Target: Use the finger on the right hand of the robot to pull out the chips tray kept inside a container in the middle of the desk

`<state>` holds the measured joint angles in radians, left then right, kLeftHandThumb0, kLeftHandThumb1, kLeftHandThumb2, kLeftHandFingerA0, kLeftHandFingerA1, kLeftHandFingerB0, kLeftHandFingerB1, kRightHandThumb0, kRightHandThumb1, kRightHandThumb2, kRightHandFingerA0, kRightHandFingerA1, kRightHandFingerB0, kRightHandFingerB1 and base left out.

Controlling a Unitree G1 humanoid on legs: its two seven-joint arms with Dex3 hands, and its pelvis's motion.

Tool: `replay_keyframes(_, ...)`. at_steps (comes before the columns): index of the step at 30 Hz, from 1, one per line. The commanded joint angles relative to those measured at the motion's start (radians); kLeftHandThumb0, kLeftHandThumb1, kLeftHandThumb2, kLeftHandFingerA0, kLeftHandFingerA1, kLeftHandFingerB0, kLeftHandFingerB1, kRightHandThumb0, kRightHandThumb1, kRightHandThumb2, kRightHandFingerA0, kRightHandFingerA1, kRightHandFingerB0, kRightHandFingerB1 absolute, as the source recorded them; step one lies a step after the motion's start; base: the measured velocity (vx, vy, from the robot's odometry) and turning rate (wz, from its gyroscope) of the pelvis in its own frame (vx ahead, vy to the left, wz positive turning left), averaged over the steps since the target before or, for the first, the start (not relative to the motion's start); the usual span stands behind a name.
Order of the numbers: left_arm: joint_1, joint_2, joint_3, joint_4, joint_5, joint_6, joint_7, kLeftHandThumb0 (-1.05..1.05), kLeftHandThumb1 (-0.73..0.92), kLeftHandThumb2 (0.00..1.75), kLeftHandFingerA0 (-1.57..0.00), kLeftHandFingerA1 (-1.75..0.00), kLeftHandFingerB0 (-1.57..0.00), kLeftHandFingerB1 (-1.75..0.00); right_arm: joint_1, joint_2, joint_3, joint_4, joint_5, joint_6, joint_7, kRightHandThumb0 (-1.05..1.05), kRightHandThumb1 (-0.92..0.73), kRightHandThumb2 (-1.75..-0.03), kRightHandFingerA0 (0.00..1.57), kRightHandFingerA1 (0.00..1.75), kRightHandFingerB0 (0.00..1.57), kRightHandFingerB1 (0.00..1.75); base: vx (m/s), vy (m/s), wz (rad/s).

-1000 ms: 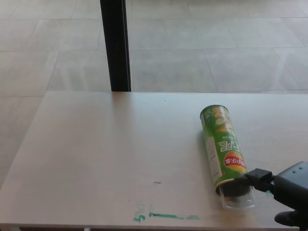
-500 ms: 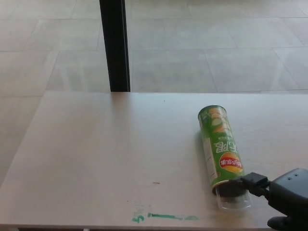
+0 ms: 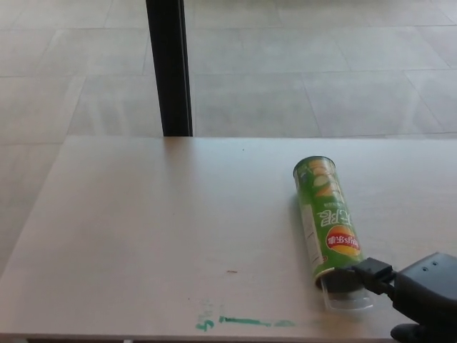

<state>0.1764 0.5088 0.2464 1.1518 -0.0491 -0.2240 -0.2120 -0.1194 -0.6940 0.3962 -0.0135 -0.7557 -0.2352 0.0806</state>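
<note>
A green chips can [image 3: 326,218] is seen lying on its side on the desk [image 3: 157,236], right of centre, its closed end toward 12 o'clock and its open mouth toward 6 o'clock. From the mouth a clear plastic tray [image 3: 348,294] protrudes a short way toward the near desk edge; most of its length is judged to be inside the can, so the pull is begun but far from finished. The right hand [image 3: 418,293] enters from 4 o'clock, one black finger [image 3: 371,273] hooked at the tray's rim just by the can's mouth. Whether its other fingers are clenched cannot be told. The left hand is not in view.
</note>
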Motion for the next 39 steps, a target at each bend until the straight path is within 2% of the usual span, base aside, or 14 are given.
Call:
replay_keyframes(1,0.0,0.008,-0.01,0.001,0.013,-0.008,0.022,-0.39,0.75,0.62,-0.55,-0.54,-0.52,-0.42,0.063,-0.021,0.045,0.029,-0.066,-0.005,0.055,-0.23,-0.56,-0.59,0.89,1.47,0.45,0.39,0.0,0.0,0.0)
replay_keyframes(10,0.012,0.019,0.0,-0.02,0.001,-0.002,0.015,-0.39,0.75,0.63,-0.52,-0.5,-0.5,-0.42,0.085,-0.044,0.035,0.023,-0.051,-0.023,0.055,-0.23,-0.58,-0.59,0.88,1.48,0.44,0.39,0.0,0.0,0.01)
replay_keyframes(12,0.024,0.015,-0.002,-0.019,0.005,-0.01,0.021,-0.39,0.75,0.62,-0.56,-0.53,-0.51,-0.42,0.106,-0.052,0.027,0.001,-0.056,0.002,0.076,-0.25,-0.58,-0.6,0.85,1.46,0.43,0.39,0.0,0.0,0.0)
replay_keyframes(21,0.006,0.018,0.001,0.019,0.001,-0.02,0.009,-0.39,0.75,0.62,-0.53,-0.49,-0.5,-0.41,0.099,-0.052,0.006,0.039,-0.057,-0.019,0.04,-0.23,-0.56,-0.6,0.87,1.45,0.44,0.4,0.0,0.0,0.0)
replay_keyframes(26,0.021,0.018,0.001,-0.006,0.0,-0.021,0.011,-0.4,0.75,0.62,-0.54,-0.54,-0.5,-0.41,0.096,-0.039,-0.006,0.056,-0.046,-0.009,0.034,-0.22,-0.54,-0.58,0.88,1.41,0.45,0.41,0.0,0.0,0.0)
replay_keyframes(28,0.016,0.019,-0.001,0.003,0.004,-0.021,0.017,-0.4,0.74,0.62,-0.54,-0.5,-0.53,-0.43,0.08,-0.043,-0.011,0.06,-0.037,-0.008,0.057,-0.23,-0.57,-0.6,0.85,1.45,0.42,0.4,0.0,0.0,0.0)
replay_keyframes(33,0.03,0.014,-0.003,-0.024,0.004,-0.016,0.017,-0.4,0.75,0.62,-0.55,-0.55,-0.51,-0.42,0.065,-0.035,-0.029,0.058,-0.001,-0.007,0.086,-0.24,-0.58,-0.62,0.84,1.5,0.41,0.41,0.0,0.0,0.0)
replay_keyframes(38,0.02,0.013,-0.007,0.007,0.013,-0.017,0.036,-0.39,0.74,0.62,-0.57,-0.59,-0.52,-0.42,0.1,-0.022,-0.058,0.012,0.033,0.006,0.109,-0.25,-0.59,-0.6,0.87,1.42,0.41,0.4,0.0,0.0,0.0)
replay_keyframes(39,0.013,0.014,-0.007,0.024,0.012,-0.02,0.029,-0.4,0.74,0.62,-0.55,-0.55,-0.53,-0.42,0.127,-0.017,-0.068,-0.011,0.044,0.029,0.125,-0.24,-0.58,-0.59,0.86,1.4,0.43,0.4,0.0,0.0,0.0)
